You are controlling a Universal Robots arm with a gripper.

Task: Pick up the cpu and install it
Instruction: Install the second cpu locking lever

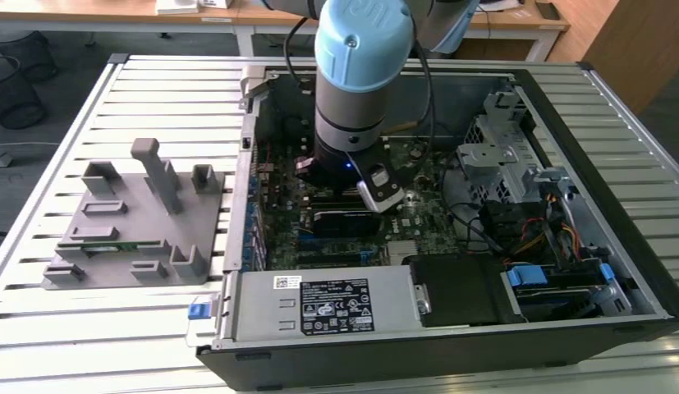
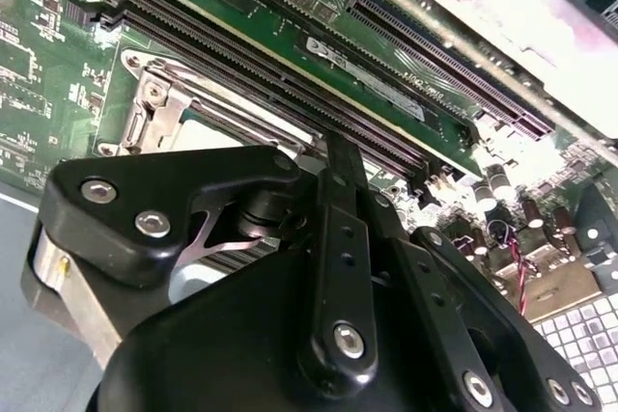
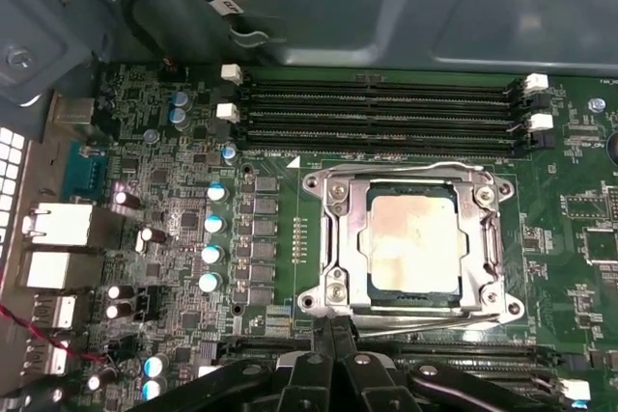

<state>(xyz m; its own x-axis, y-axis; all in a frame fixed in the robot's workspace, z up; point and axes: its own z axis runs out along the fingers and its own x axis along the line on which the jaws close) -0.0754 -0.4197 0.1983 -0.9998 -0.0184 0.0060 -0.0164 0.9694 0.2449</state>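
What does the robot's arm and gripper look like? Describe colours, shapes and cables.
The arm is a thick silver-grey cylinder with a light blue rounded joint cap and a black cable alongside. The gripper is black, built of linked plates with silver screws.

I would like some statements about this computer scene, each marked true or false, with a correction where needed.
1. The cpu lies inside the socket frame on the motherboard. True.
2. The gripper holds the cpu in the air. False: the cpu sits in the socket, and the gripper is beside the frame's edge.
3. The memory slots next to the socket are all filled. False: in the first wrist view they look empty.
4. In the exterior view, the arm reaches down into the open computer case. True.
5. A grey fixture stands outside the case, on the exterior view's left. True.
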